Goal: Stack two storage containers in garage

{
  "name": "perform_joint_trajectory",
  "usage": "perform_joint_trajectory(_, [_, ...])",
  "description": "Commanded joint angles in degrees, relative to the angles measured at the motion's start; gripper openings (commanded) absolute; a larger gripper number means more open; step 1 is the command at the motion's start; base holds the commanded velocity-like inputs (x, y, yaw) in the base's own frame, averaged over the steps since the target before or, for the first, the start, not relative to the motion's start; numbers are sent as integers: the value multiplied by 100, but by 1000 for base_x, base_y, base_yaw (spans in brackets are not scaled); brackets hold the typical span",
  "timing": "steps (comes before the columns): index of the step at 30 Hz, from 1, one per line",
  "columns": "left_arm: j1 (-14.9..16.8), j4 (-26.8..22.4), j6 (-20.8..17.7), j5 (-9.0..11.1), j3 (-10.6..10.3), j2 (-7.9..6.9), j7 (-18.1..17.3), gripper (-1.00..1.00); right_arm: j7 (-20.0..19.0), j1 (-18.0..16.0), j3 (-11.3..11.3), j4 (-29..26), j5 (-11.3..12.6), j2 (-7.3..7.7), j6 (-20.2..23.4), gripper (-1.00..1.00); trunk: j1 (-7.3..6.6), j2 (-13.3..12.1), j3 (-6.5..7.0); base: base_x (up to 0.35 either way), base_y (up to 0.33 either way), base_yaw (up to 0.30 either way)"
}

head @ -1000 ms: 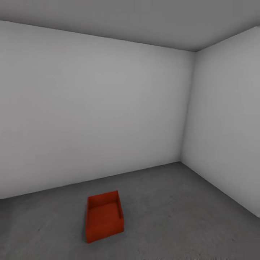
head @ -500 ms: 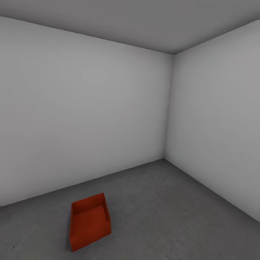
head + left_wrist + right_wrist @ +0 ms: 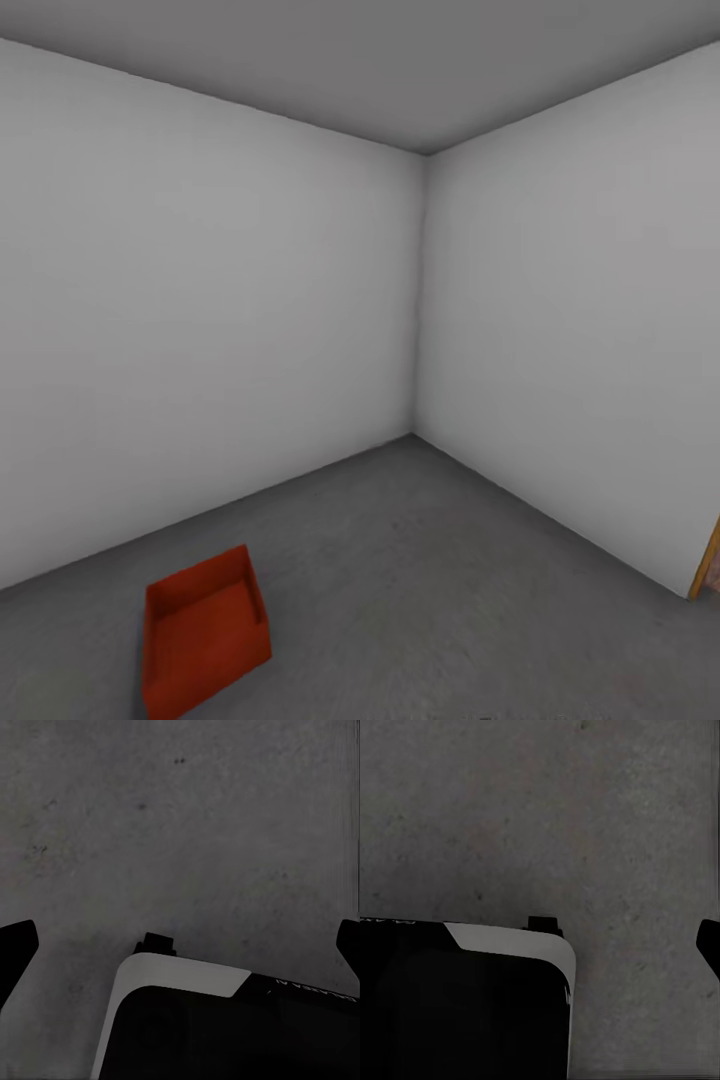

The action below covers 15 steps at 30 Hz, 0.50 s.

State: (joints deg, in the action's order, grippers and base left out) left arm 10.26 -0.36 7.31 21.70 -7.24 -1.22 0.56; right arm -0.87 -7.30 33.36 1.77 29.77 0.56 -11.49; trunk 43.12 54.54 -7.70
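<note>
- Head view: one orange-red rectangular lidless storage container (image 3: 203,632) is seen standing upright and empty on the dark grey, rough concrete-like floor (image 3: 430,590) of the garage, low at the left of the picture.
- The container is set well apart from the two plain pale grey walls (image 3: 210,320), which meet in a corner beyond it to the right.
- A strip of orange wooden door frame (image 3: 708,560) is seen at the right edge, against the right-hand wall.
- Left wrist view: the left tool (image 3: 180,945) is shown released, its two dark fingertips (image 3: 15,949) spread wide at opposite edges with nothing between them, above bare floor; a white-and-black part of the robot's body (image 3: 184,979) lies beneath.
- Right wrist view: one dark fingertip of the right tool (image 3: 709,943) is seen at the edge, so whether it is released or clenched cannot be told; nothing is seen held by it.
</note>
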Motion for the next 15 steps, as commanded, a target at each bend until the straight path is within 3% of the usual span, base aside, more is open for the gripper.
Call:
perform_joint_trajectory(1, [3,1,16,44,-49,-1,6,100,-9,-8,48,18,46,-4,-29,100,1,6,-8,0,0,-298])
perform_joint_trajectory(15, [3,1,16,44,-49,-1,6,100,-9,-8,48,18,46,-5,-29,100,1,6,-8,0,0,-298])
